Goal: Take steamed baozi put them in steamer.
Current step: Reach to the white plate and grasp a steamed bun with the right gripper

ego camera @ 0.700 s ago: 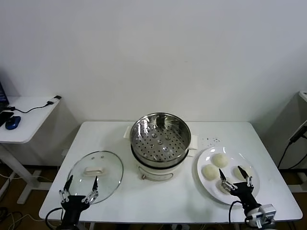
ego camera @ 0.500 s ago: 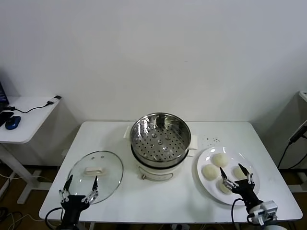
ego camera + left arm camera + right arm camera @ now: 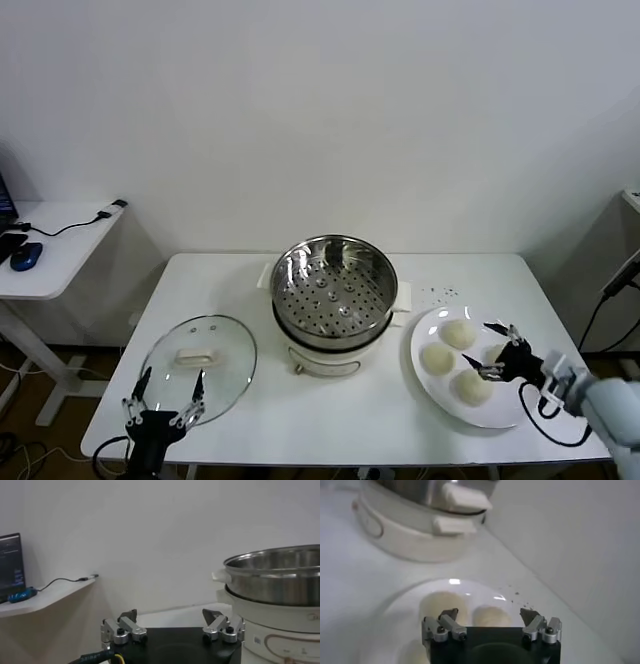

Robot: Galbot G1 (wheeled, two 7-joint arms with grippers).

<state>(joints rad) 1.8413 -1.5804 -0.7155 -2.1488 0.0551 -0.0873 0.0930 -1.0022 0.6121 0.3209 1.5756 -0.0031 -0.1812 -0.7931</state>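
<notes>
The right claw (image 3: 497,352), prongs spread and empty, hovers over the flat white plate (image 3: 502,414) at the steamer's 3 o'clock, lining up on the four cream-white domed baozi (image 3: 437,357); none is in the shiny perforated steel steamer (image 3: 334,291) yet. Next comes lowering around one bun, likely the right-hand one under the claw. The plate nears the white tabletop's (image 3: 350,410) right edge, the route to the basket looks open, and the left claw (image 3: 165,399), spread, idles near the glass lid (image 3: 200,358) at 7 o'clock.

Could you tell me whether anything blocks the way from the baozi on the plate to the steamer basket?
Nothing visible does. The steamer stands open, its glass lid lying on its far side, away from the baozi and the open right end effector.
</notes>
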